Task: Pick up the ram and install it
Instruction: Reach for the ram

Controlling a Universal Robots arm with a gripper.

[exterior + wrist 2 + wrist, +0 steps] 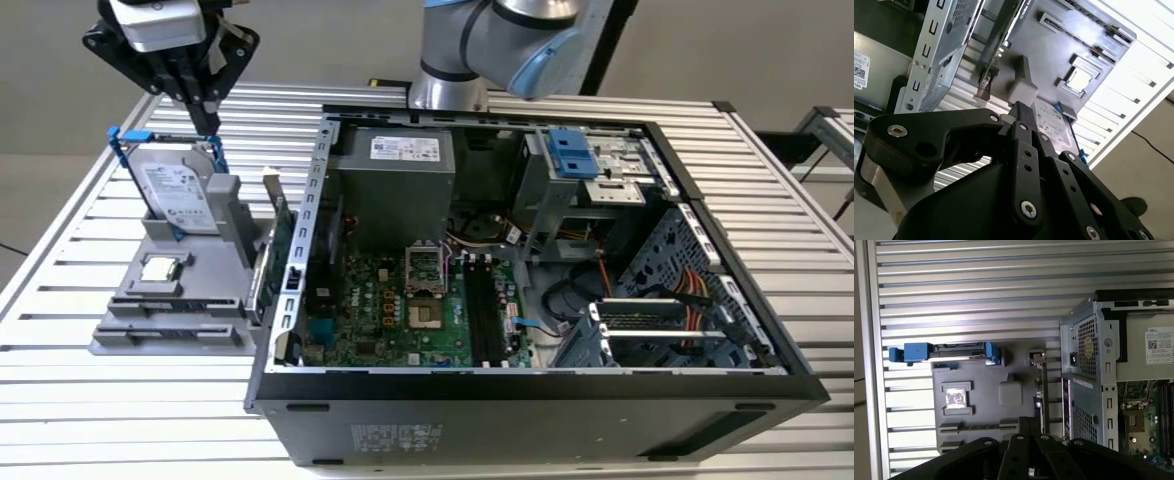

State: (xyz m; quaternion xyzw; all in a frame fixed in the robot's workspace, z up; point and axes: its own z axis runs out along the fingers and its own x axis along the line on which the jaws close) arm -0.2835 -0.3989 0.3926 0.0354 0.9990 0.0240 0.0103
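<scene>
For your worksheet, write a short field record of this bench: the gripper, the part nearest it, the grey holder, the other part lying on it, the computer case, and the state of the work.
gripper: shut, nothing seen in it, raised clear of all parts
nearest part: hard drive in a blue frame, standing on edge
holder: grey tray on the slatted table, at the exterior view's left of the case
other part: square silver chip, lying flat
case: computer case, open, motherboard exposed
work state: nothing picked up yet
</scene>
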